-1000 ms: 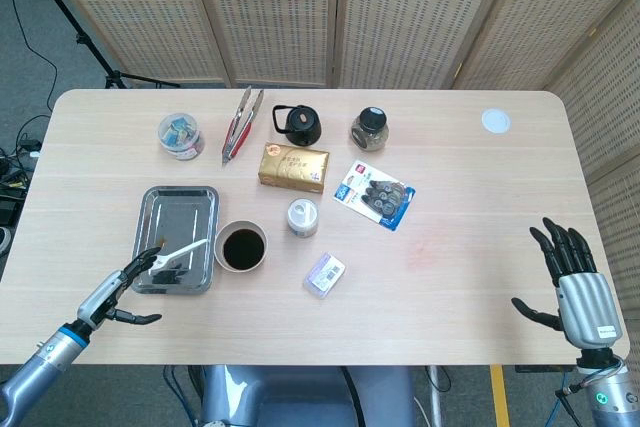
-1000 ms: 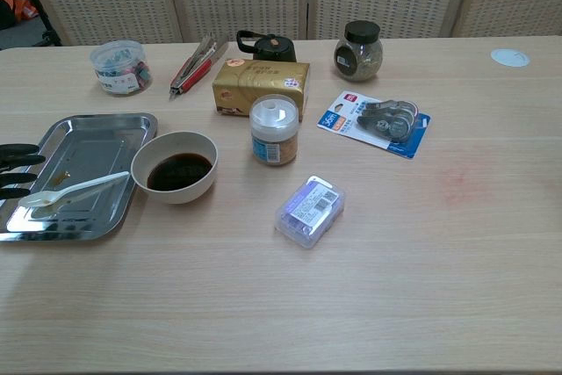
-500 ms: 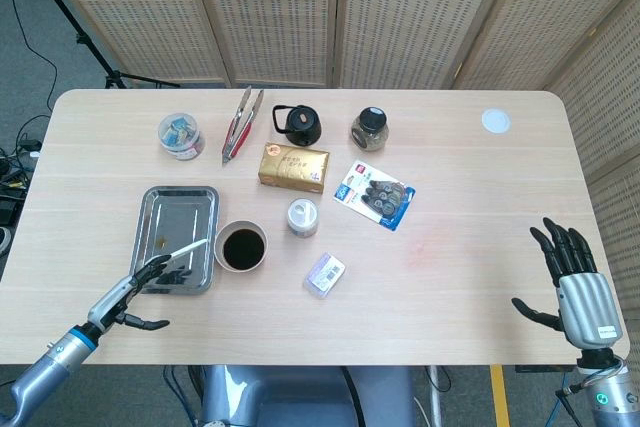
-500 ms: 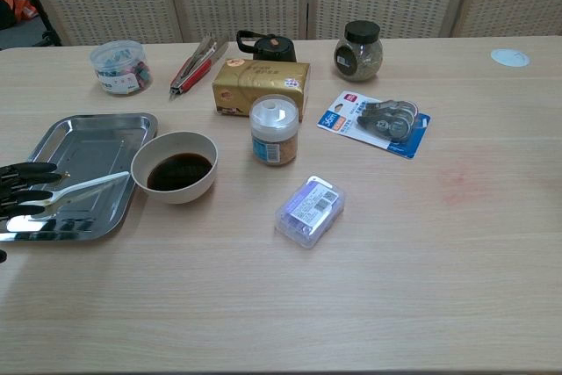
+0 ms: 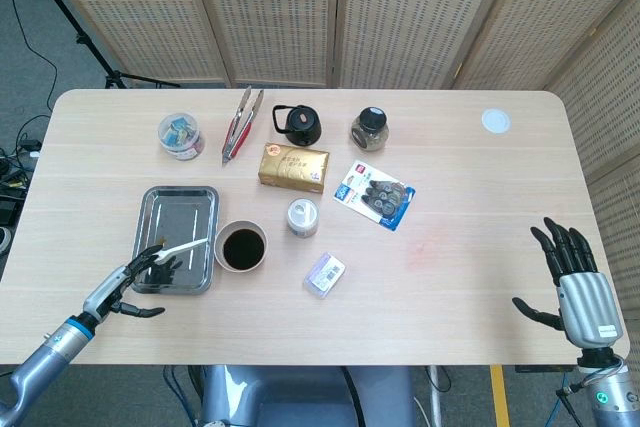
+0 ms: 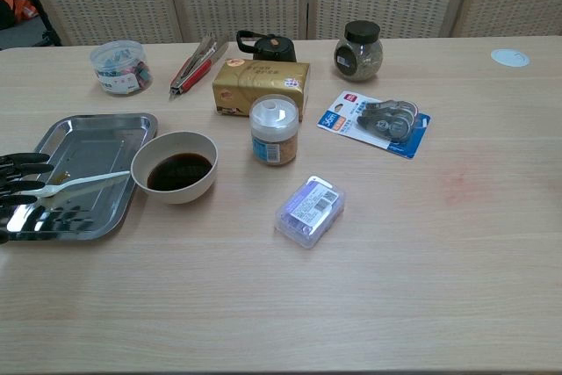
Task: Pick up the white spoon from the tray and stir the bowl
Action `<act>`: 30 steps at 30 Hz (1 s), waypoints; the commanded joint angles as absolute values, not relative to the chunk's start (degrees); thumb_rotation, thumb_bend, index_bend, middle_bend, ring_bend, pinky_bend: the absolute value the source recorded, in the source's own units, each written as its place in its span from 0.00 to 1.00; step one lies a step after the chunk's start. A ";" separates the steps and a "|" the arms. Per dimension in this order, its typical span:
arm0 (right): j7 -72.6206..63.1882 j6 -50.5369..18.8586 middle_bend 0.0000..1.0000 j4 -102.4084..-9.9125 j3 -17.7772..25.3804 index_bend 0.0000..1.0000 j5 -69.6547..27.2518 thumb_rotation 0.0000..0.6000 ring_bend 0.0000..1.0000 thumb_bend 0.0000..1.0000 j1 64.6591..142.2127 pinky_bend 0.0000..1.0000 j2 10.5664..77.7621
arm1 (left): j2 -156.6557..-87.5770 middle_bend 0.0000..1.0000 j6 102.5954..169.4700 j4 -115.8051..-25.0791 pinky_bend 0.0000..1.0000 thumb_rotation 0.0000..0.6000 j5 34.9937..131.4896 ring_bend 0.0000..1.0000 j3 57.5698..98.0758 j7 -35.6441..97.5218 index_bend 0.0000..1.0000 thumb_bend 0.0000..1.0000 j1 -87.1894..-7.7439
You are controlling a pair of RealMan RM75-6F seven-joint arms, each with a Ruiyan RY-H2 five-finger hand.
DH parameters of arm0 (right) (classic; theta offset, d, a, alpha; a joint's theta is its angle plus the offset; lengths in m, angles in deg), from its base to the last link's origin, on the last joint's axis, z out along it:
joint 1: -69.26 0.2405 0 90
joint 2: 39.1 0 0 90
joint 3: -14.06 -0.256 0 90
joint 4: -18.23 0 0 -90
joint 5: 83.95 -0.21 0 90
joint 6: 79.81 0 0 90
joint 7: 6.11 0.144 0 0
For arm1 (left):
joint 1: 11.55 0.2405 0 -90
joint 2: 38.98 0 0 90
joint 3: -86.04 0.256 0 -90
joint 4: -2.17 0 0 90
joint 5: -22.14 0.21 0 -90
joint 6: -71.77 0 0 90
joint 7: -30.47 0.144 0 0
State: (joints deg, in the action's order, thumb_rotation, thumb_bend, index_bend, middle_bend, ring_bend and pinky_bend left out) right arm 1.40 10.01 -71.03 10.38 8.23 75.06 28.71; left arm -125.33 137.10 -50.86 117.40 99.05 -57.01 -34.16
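The white spoon (image 5: 185, 246) (image 6: 88, 183) lies across the right part of the steel tray (image 5: 183, 201) (image 6: 98, 133), its handle pointing at the bowl (image 5: 241, 247) (image 6: 176, 167) of dark liquid just right of the tray. My left hand (image 5: 132, 277) reaches in over the tray's near-left corner. Its black fingers (image 6: 21, 187) are open at the spoon's bowl end. My right hand (image 5: 577, 284) rests open at the table's near-right edge, far from everything, and only the head view shows it.
Right of the bowl stand a white-lidded jar (image 5: 303, 217) and a small clear box (image 5: 324, 274). Behind them are a gold box (image 5: 293, 167), a blue package (image 5: 375, 195), red tongs (image 5: 240, 123), a black teapot (image 5: 299, 125), a glass jar (image 5: 368, 130) and a plastic tub (image 5: 180, 135).
My left hand has moved onto the tray's near-left corner and kept its fingers open at the spoon's bowl end. The right hand has stayed still.
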 commanded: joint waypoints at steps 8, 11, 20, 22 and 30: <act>1.27 9.65 0.00 -70.87 10.36 0.00 7.96 1.00 0.00 0.00 75.14 0.00 28.85 | -125.09 0.00 135.84 -48.52 0.00 1.00 115.68 0.00 97.35 -58.44 0.07 0.05 -34.89; 0.95 9.47 0.00 -70.76 10.54 0.00 8.09 1.00 0.00 0.00 75.18 0.00 29.00 | -125.19 0.00 134.49 -47.50 0.00 1.00 115.32 0.00 96.61 -57.79 0.07 0.05 -35.99; 0.63 9.37 0.00 -70.64 10.51 0.00 7.98 1.00 0.00 0.00 75.21 0.00 29.26 | -122.73 0.00 138.91 -49.95 0.00 1.00 115.36 0.00 95.22 -55.80 0.07 0.05 -35.17; 0.69 9.33 0.00 -70.68 10.54 0.00 7.96 1.00 0.00 0.00 75.20 0.00 29.24 | -121.61 0.00 140.83 -51.64 0.00 1.00 115.04 0.00 94.61 -52.32 0.07 0.05 -34.42; 1.22 9.85 0.00 -71.18 10.59 0.00 8.39 1.00 0.00 0.00 75.06 0.00 28.84 | -116.18 0.00 137.53 -66.28 0.00 1.00 104.63 0.00 88.70 -20.70 0.24 0.13 -33.38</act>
State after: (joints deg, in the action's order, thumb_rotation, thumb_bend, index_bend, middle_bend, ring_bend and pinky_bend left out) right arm 1.20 9.83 -71.16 10.60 8.38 75.08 28.86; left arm -119.88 139.71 -57.10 111.13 92.40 -37.25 -34.03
